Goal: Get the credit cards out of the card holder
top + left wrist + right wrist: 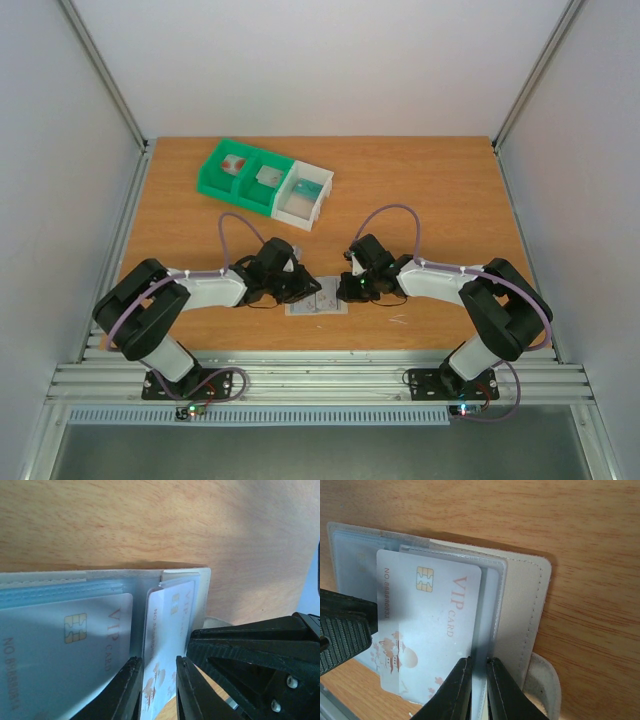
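Note:
The card holder [322, 305] lies open on the table between both grippers. In the right wrist view its pale cover [520, 605] and clear sleeves show. A white credit card [430, 625] marked VIP with red drawings sticks partway out of one sleeve. My right gripper [479, 660] straddles the clear sleeve edge beside that card. In the left wrist view my left gripper [158, 661] straddles the same card [165, 625], its jaws a narrow gap apart and the card seen steeply tilted between them. A second white card [75, 645] sits inside the neighbouring sleeve [60, 587].
A green-and-white compartment tray [265, 185] stands at the back left of the wooden table. Both arms reach inward, and my left gripper [305, 292] and right gripper [352, 292] nearly meet over the holder. Metal rails run along the table's near edge.

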